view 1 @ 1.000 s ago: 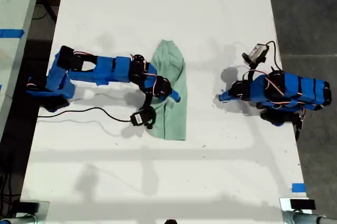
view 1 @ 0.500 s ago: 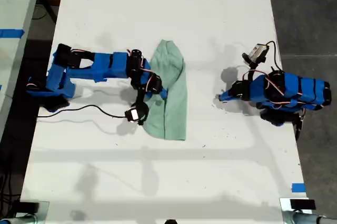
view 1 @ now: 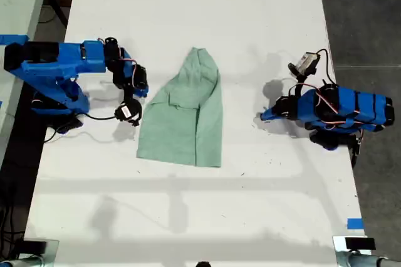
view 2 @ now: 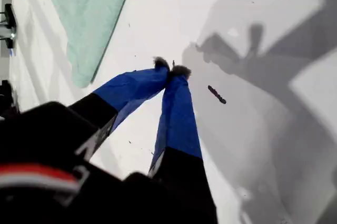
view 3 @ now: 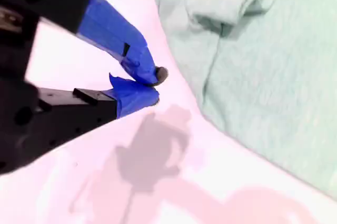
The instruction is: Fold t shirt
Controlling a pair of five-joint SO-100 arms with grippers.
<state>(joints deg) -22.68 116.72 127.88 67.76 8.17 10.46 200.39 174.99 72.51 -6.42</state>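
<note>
"Where is the t shirt (view 1: 187, 115) now?"

"It lies flat in the middle of the white desk (view 1: 188, 217), between the two blue arms. One long side is folded over, so you can see a line running down it. The other side spreads out wide toward the desk's edge on the exterior view's left."

"Is anything holding it?"

"No. The second gripper (view 3: 152, 84) hangs just beside the cloth with nothing in it. Its jaws are nearly together, with only a small gap. The first gripper (view 2: 171, 69) is well apart from the shirt, near the desk's edge on the exterior view's right. Its jaws are pressed together on nothing."

"So is the folding done?"

"I think not. One side looks folded. The wide side and the top-to-bottom fold look left to do."
</note>
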